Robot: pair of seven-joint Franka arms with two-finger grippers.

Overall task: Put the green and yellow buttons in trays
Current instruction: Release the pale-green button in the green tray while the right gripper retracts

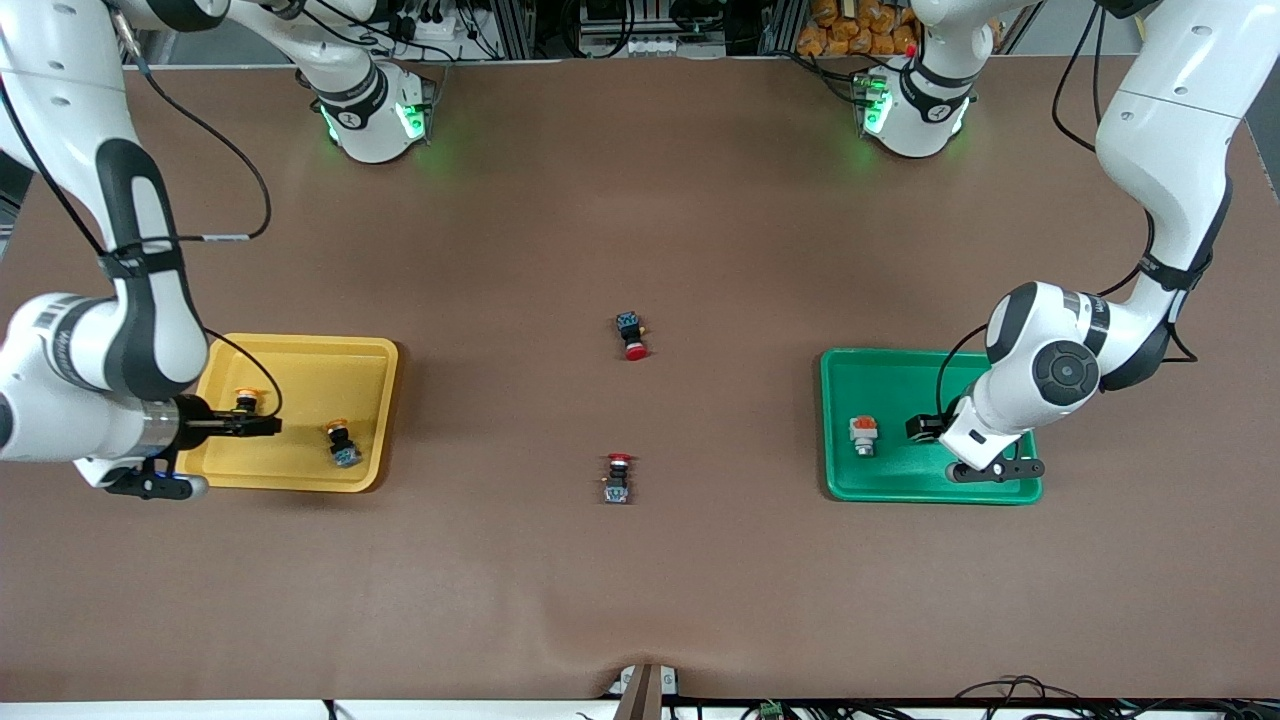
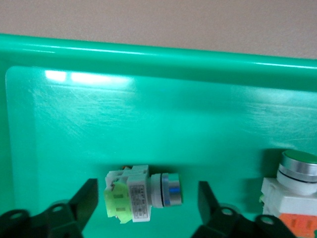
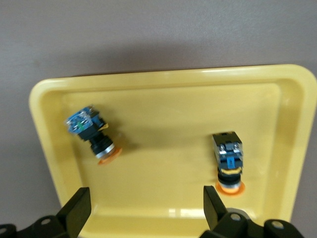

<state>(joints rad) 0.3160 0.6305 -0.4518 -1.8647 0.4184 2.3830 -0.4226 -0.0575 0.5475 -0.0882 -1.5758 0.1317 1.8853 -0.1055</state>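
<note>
- Both yellow buttons [image 3: 94,135] lie in the yellow tray [image 1: 300,350], frame left; my right gripper [image 3: 143,206] gapes empty.
- Both green buttons [image 2: 143,193] lie in the green tray [image 1: 850,365], frame right; my left gripper [image 2: 146,206] open, empty.
- Task looks complete.

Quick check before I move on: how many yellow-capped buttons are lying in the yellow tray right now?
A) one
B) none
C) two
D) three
C: the right wrist view shows two yellow-capped buttons, one and another, both lying on the floor of the yellow tray, and the front view shows the same pair inside it.
</note>
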